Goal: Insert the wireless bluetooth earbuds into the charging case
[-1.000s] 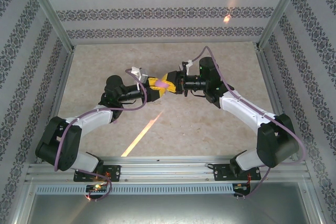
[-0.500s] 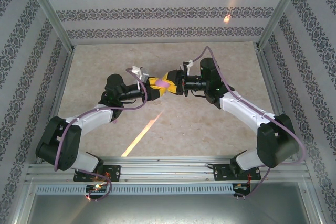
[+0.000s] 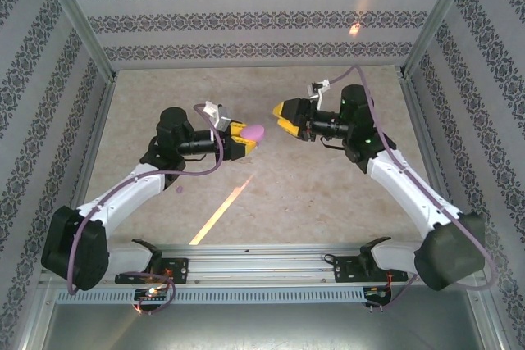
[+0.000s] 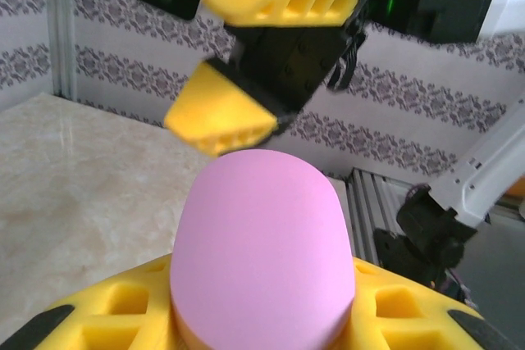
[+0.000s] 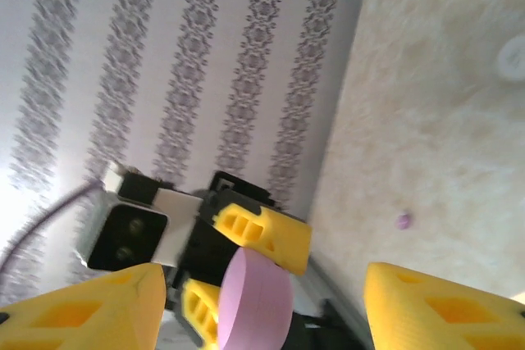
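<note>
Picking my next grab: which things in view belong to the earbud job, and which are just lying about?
Job:
- charging case, clamped in the left gripper
- tiny lilac earbud, loose on the table
- right gripper, open and empty

Lying about:
- nothing; the white round spot on the table at the edge of the right wrist view is just a reflection
</note>
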